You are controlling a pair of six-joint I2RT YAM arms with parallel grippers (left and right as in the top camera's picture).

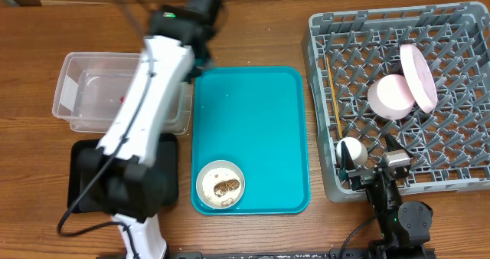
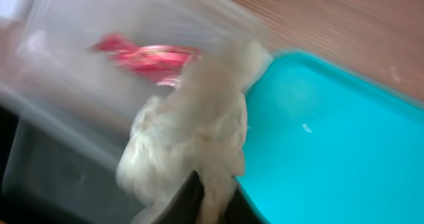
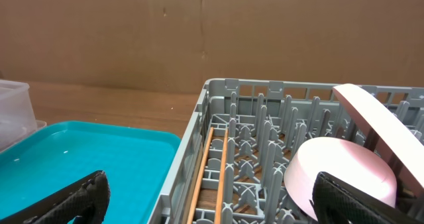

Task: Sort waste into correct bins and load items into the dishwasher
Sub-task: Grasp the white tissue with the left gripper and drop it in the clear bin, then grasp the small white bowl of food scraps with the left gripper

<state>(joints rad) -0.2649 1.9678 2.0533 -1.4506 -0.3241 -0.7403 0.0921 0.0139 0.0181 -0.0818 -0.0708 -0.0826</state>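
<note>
Holding: the left gripper (image 2: 197, 203) is clamped on the crumpled white tissue (image 2: 189, 138). The wad bulges up out of the jaws and hides most of them, with two dark fingers showing beneath it.
Tissue position: it hangs over the seam where the clear tub meets the teal tray, not yet inside any bin.
Left of the gripper (wrist view): the clear tub (image 2: 59, 32), with the red-and-silver wrapper (image 2: 149, 55) lying in it.
Right of the gripper: the teal tray (image 2: 331, 131), bare at this end.
Back toward the arm's base: the black tray (image 1: 80, 175), largely under the arm.
Step in hand: by my judgement, carrying the tissue to a bin, most likely the tub since it lies closest.
Doing it well: move across until the whole wad, loose folds included, is past the tub wall. Keep the hanging folds above the rim so they do not snag, then part the jaws fully. Tissue is light and may cling to a finger.
Sharpness: the left wrist picture is smeared, so the exact bite is hard to read.
Right gripper (image 3: 212, 201): its fingers are spread wide with nothing between them. It hangs at the near wall of the dish rack (image 3: 218, 91).
Ahead of it: two chopsticks (image 3: 209, 171) lie along the rack floor. The pink bowl (image 3: 338, 174) and the plate (image 3: 377, 118) are ahead to its right.
Left to sort: the white bowl (image 1: 220, 185) with brown scraps (image 1: 227, 187), on the teal tray.
</note>
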